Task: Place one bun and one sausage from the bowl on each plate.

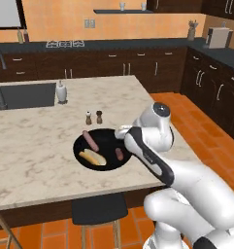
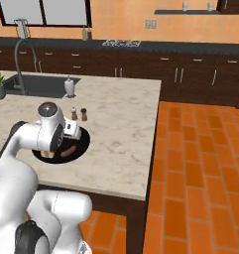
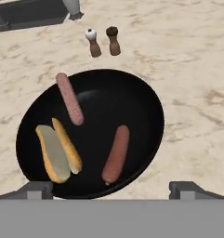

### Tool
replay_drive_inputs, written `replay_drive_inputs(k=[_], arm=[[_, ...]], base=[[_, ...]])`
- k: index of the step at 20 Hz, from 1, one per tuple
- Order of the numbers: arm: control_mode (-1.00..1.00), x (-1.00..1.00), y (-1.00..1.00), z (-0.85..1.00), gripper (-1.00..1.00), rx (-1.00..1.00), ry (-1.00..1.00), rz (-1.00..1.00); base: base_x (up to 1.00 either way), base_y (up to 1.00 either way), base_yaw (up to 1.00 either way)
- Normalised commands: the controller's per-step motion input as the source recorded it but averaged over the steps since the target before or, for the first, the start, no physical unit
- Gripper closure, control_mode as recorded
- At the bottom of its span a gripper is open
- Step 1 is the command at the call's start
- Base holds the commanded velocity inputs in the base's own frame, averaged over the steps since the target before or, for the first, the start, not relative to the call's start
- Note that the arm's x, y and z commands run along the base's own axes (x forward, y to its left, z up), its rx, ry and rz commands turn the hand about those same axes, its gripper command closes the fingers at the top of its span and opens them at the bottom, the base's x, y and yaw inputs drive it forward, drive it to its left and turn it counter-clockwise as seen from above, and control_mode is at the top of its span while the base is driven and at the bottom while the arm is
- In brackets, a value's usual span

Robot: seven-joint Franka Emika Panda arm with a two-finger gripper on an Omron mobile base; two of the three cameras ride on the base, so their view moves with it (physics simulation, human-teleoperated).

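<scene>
Bowl [image 3: 146,102]: black, wide, shallow, on the marble bench [image 3: 197,69], near its front edge in the left base view.

Contents of bowl:
- One bun [image 3: 59,152], split lengthwise, paler cut side up, lying at the left of the bowl in the hand view.
- One sausage [image 3: 69,98], pinkish, at the upper left, its far end resting on the rim.
- A second sausage [image 3: 116,154], redder, right of centre, apart from the bun (a strip of bare black between them).

Beside the bowl: two small shakers [image 3: 103,42], one white-topped, one dark-topped, upright, just beyond the far rim and not touching it. A white bottle [image 1: 61,92] stands farther back, next to the sink [image 1: 24,95].

Hand [image 3: 111,189]: above the near rim of the bowl, fingertips [image 3: 184,189] spread wide, pinching nothing.

Open room: bare marble to the right of the bowl and to its left; the bench's right edge lies well apart from the bowl in the right base view. A stool [image 1: 97,210] sits under the front edge.
</scene>
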Motion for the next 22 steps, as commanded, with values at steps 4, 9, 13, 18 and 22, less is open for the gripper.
replay_drive_inputs(k=[4,9,13,18,22], arm=[[-1.00,0.96,0.78,0.22,-1.00,-0.05,0.18,0.28],[-1.00,0.54,0.91,-0.56,-1.00,-0.21,0.27,0.17],[-1.00,0.32,0.14,-0.44,-1.00,-0.04,0.03,0.02],[-1.00,0.57,0.24,-0.67,-1.00,-0.08,-0.03,0.00],[-1.00,0.03,0.46,-0.49,-1.00,-0.04,-0.18,-0.02]], base=[[0.00,0.00,0.00],[0.00,0.00,0.00],[0.00,0.00,0.00],[0.00,0.00,0.00],[0.00,0.00,0.00]])
